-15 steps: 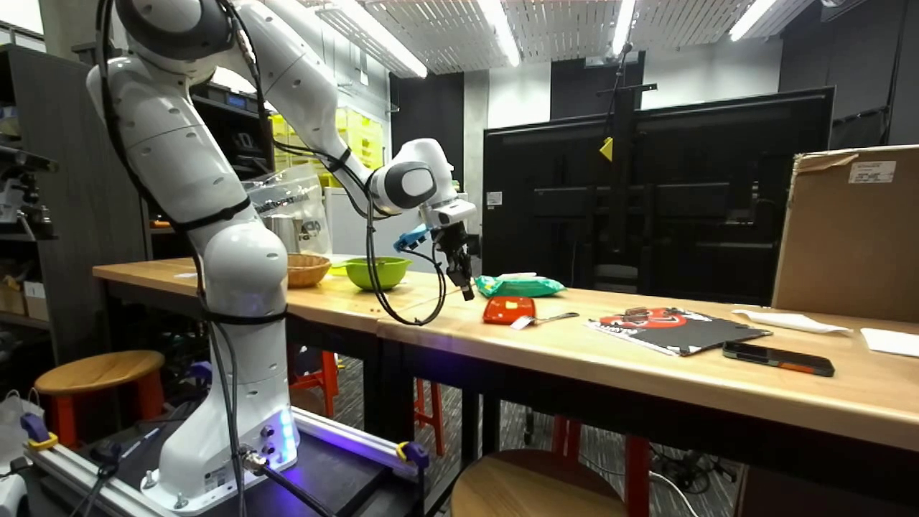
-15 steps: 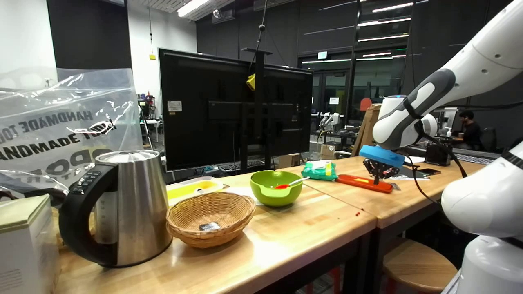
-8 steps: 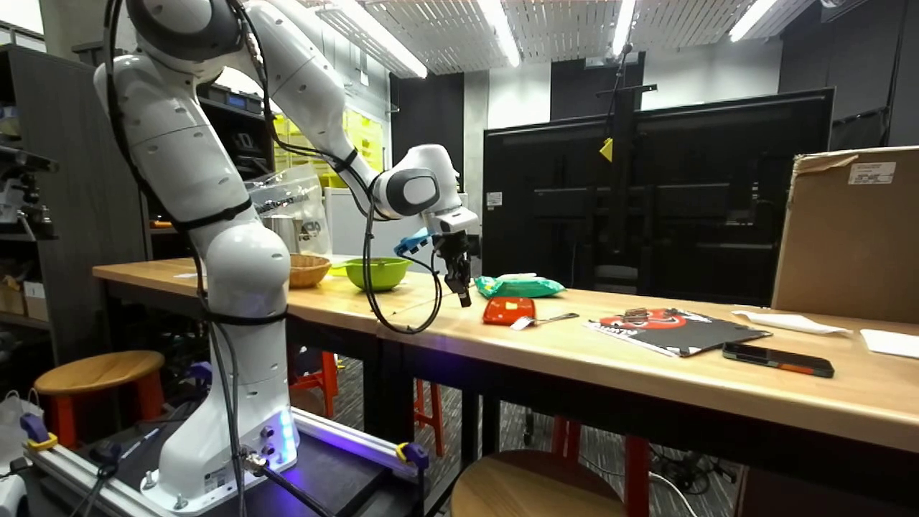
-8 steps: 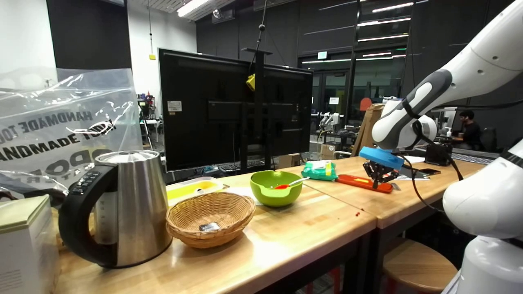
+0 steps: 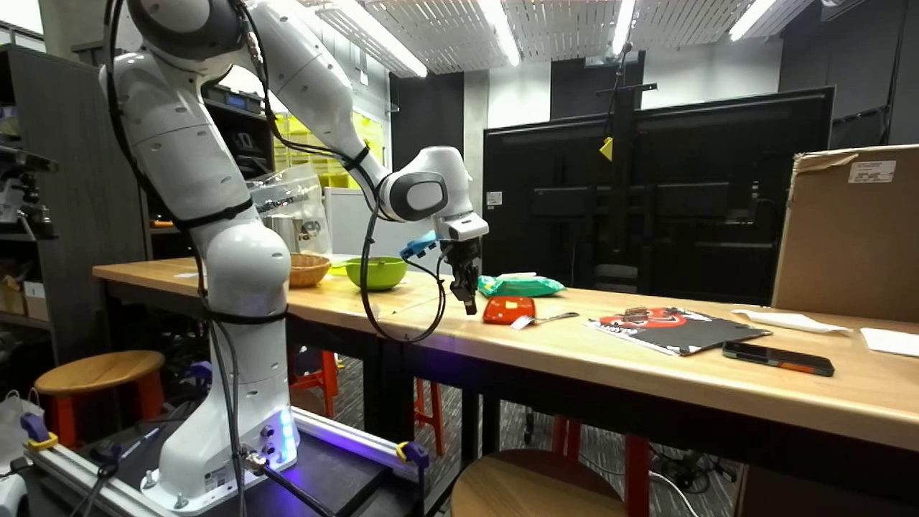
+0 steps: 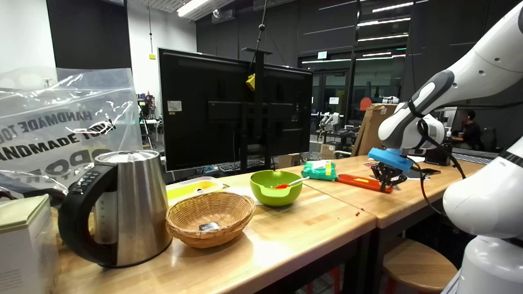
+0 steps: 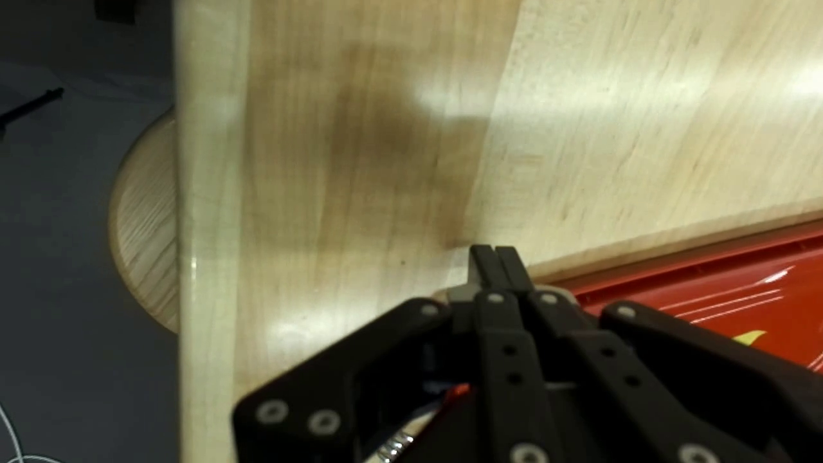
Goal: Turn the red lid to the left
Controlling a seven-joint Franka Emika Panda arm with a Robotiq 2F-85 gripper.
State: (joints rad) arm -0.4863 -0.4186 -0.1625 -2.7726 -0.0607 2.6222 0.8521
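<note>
Closely, a utensil (image 5: 540, 320) and green packet (image 5: 523, 287) flank the red lid (image 5: 502, 311), pincer (image 7: 494, 251) tips together

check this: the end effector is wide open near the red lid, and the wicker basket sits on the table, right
One slip: the end effector is shut, not wide open; the wrist view shows its fingertips together. It is near the red lid, and the wicker basket sits on the table.

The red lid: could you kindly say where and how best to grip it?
I would probably pinch the red lid by its rim, at the corner nearest the shut gripper, opening first and coming from above: it lies flat and low, and the rim looks stepped in the wrist view.
</note>
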